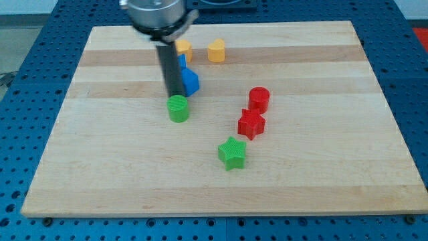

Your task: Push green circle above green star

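Wooden board [321, 187] carries green, red, yellow and seemingly blue blocks.

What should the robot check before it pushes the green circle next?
1. My tip close to the green circle: ok, it sits just at the circle's top edge in the view.
2. Tip on the correct side for the push: ok; the green star lies toward the view's lower right, and the tip is roughly on the circle's opposite side.
3. Spot above the green star free: ok, the red star-like block sits to the right of it.
4. Blue blocks safe: cannot tell, the rod hides part of them.
5. Green circle actually touched: cannot tell.
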Robot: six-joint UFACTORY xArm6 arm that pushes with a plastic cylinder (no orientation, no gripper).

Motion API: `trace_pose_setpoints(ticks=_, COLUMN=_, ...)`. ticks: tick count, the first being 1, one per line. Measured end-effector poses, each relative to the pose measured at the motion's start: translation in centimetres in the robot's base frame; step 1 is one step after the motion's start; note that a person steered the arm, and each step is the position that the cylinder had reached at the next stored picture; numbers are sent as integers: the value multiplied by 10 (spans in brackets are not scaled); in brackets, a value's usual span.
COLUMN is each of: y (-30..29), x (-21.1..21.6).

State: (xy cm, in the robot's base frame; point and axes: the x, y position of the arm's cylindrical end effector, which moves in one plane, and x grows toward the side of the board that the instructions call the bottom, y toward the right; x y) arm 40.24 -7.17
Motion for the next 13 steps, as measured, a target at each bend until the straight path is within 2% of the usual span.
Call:
trace_pose_setpoints(ticks=2, y=4, x=3)
trace_pose_setpoints(ticks=4, y=-37, x=10)
trace_pose_setpoints(ticks=5, y=-25, x=23)
trace_pose_setpoints(ticks=7, y=67, x=16)
trace_pose_setpoints(ticks=8, y=70, x=10)
trace_pose_setpoints(ticks=10, y=16, x=27)
trace_pose_setpoints(ticks=11, y=9, x=44)
trace_pose_setpoints(ticks=12, y=33, x=65)
trace_pose_setpoints(ticks=13, y=57, x=70)
